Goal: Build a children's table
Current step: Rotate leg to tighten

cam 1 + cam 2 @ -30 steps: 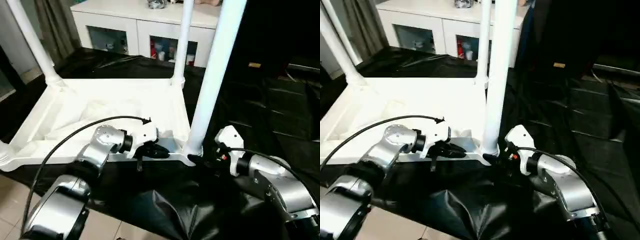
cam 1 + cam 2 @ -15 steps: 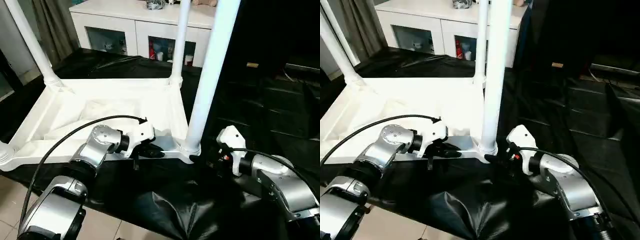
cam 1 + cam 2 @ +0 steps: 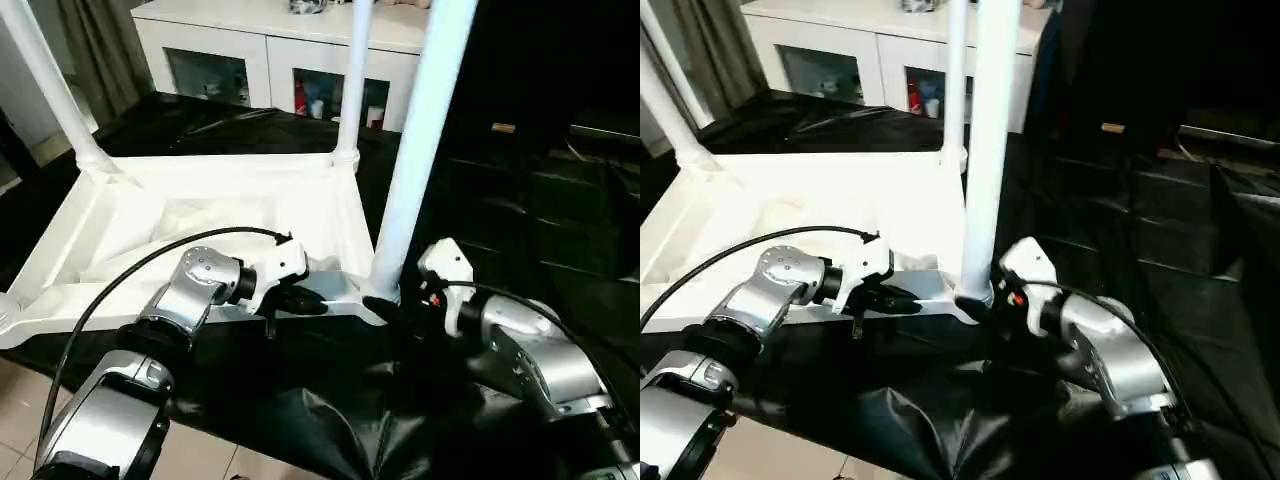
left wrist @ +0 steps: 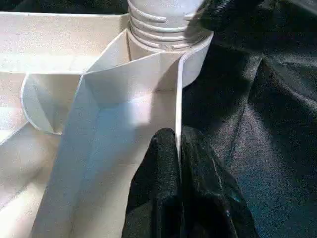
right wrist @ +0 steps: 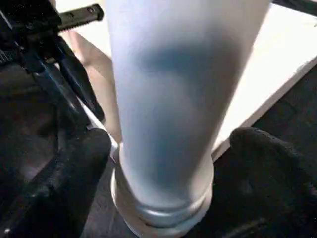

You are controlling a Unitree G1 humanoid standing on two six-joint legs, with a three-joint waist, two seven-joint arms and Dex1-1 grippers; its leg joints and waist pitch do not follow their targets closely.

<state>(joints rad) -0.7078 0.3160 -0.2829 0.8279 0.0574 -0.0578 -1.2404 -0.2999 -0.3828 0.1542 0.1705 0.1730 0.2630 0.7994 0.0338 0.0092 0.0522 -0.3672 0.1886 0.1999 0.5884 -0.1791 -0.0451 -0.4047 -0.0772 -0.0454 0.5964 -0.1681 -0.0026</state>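
Left pincer [image 4: 178,148]: pinched tabletop [image 3: 200,210] rim | Right pincer [image 5: 163,163]: fingers spread either side of near leg [image 3: 415,150] | Leg: upright in corner socket [image 4: 168,44]

Upturned tabletop [image 3: 200,215] lying on a black-draped bench [image 3: 300,410]. Its near right corner is crowded: an upright leg [image 3: 415,140] stands in the corner socket, the right pincer [image 5: 163,163] sits with one finger on each side of the leg's base, and the left pincer [image 4: 178,148] is clamped on the near rim just beside it. Further legs rise at the far right corner [image 3: 352,80] and far left corner [image 3: 50,85]. A cabinet [image 3: 270,50] stands beyond the bench. Between the legs, the ribbed underside lies open from above.
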